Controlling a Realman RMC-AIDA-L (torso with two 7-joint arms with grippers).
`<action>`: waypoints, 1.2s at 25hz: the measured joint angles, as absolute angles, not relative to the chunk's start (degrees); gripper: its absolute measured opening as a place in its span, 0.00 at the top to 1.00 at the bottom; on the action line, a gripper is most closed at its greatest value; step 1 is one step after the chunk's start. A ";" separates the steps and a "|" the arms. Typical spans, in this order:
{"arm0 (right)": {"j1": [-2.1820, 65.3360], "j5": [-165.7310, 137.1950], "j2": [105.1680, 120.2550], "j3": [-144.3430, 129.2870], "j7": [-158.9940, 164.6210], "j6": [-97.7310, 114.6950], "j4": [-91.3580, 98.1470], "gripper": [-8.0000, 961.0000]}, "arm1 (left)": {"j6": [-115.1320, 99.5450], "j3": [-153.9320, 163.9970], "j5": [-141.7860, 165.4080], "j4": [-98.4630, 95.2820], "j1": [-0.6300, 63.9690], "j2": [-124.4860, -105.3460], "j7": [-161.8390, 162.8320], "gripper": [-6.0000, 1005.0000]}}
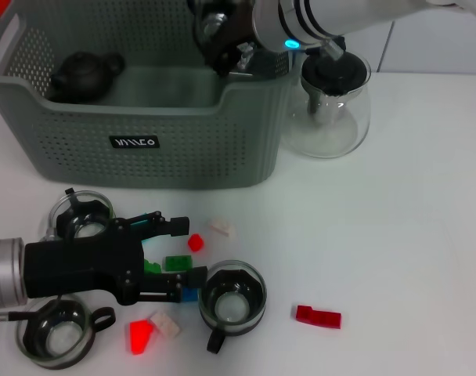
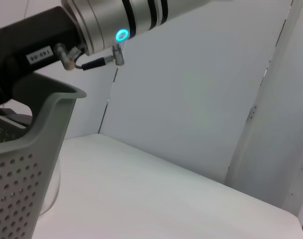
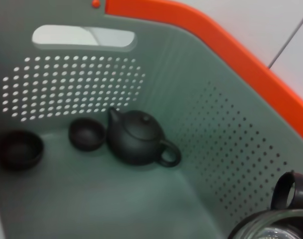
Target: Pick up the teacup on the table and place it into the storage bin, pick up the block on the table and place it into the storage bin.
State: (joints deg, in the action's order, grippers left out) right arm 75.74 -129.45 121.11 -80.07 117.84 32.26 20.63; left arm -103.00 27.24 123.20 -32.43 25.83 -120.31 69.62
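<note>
My right hand (image 1: pixel 222 47) hangs over the storage bin (image 1: pixel 144 149), clamped on a glass teacup (image 3: pixel 271 224) that looks light, slick and brittle. My left hand (image 1: pixel 171 262), fingers apart, hovers over small, rigid blocks (image 1: pixel 178 263) on the counter (image 1: pixel 394 235); I'd pinch 1 across its flat sides.

dark teapot (image 3: pixel 139 138), two cups, storage bin (image 3: pixel 241 124)

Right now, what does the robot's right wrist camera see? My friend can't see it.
Inside the grey-green storage bin sit a dark teapot and two small dark cups. A glass teacup with a black handle shows at the picture's edge.
</note>
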 joint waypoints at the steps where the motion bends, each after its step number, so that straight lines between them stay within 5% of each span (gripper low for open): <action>1: 75.72 -129.45 121.11 -80.09 117.91 32.70 20.63 0.92 | -103.00 27.24 123.20 -32.43 25.85 -120.32 69.62 0.09; 10: 74.93 -129.46 121.05 -80.16 119.44 34.65 21.91 0.92 | -102.87 27.24 123.22 -32.43 26.00 -120.32 69.56 0.09; 21: 73.12 -129.41 120.92 -80.12 119.57 35.76 26.84 0.56 | -102.82 27.24 123.23 -32.43 26.15 -120.32 69.52 0.09; 30: 53.93 -112.48 120.39 -80.18 114.00 49.76 61.28 0.25 | -102.88 27.27 123.23 -32.44 26.02 -120.32 69.51 0.09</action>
